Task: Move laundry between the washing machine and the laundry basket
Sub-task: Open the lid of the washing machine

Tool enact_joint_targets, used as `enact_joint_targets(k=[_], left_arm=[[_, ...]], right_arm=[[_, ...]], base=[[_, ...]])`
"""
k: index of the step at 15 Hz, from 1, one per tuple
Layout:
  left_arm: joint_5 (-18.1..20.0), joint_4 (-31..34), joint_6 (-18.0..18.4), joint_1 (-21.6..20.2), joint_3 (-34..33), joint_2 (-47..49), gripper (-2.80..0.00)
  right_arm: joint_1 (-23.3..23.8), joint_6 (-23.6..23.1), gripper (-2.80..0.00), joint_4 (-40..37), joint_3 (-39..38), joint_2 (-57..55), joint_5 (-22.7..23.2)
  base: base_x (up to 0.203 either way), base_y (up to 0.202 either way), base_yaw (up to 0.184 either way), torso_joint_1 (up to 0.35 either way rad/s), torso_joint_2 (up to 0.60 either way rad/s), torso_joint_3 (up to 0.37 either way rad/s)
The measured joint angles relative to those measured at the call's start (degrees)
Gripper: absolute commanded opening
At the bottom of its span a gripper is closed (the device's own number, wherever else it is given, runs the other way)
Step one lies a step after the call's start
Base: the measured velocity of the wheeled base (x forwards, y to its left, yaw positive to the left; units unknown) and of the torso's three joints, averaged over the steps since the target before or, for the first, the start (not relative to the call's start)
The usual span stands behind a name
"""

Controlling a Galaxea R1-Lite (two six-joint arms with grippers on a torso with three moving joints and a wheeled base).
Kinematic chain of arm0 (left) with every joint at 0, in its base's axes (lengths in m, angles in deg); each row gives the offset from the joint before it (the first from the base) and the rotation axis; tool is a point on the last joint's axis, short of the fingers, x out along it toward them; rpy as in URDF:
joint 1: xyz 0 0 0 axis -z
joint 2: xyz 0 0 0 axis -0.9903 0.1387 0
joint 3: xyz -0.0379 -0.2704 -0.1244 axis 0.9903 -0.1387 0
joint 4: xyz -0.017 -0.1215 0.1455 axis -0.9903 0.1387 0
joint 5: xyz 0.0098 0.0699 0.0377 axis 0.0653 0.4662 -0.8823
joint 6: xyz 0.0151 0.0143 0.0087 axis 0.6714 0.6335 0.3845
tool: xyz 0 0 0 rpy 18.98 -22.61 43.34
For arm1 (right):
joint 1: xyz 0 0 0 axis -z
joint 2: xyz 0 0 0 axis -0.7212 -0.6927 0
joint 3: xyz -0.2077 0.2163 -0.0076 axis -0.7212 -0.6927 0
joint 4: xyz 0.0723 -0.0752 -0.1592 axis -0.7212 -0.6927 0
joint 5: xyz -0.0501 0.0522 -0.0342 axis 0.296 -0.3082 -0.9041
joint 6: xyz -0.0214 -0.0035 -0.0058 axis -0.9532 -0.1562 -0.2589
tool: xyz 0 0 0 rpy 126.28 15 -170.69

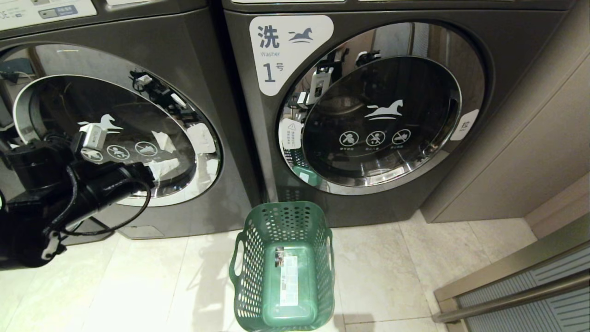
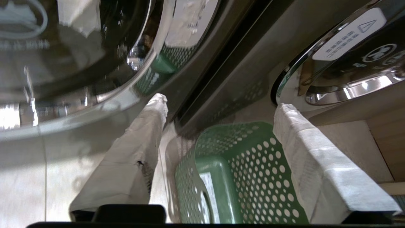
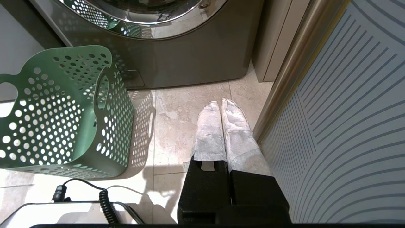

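Facing the left washer point(image 1: 152, 138) door with fingers point(image 2: 136, 152) spread and empty, left gripper point(image 2: 218, 107) is nearer; basket point(image 1: 286, 267) stands empty on floor toward its right; right gripper point(image 3: 221, 106) pressed shut, parked.

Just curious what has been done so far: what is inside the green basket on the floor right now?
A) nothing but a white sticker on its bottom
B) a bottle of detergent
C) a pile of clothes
A: the laundry basket shows only a white sticker on its bare bottom.
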Motion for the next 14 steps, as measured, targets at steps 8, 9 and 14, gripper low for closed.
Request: enact_joint_targets(k=[8,9,14], left_arm=[[13.6,-19.6,7.0,-1.1,5.6,14.8,0.00],[13.6,-19.7,9.4,-1.1,6.6,16.1,0.00],[13.4,-21.4,15.4,-0.7,14.7,21.9,0.00]], right_arm=[[0.0,0.0,-2.80,0.0,0.0,0.0,0.0],[0.0,0.0,-2.80,0.0,0.0,0.0,0.0],[0.0,0.0,-2.80,0.0,0.0,0.0,0.0]], base=[[0.000,0.000,0.000,0.000,0.00,0.000],[0.000,0.000,0.000,0.000,0.00,0.000],[0.000,0.000,0.000,0.000,0.00,0.000]])
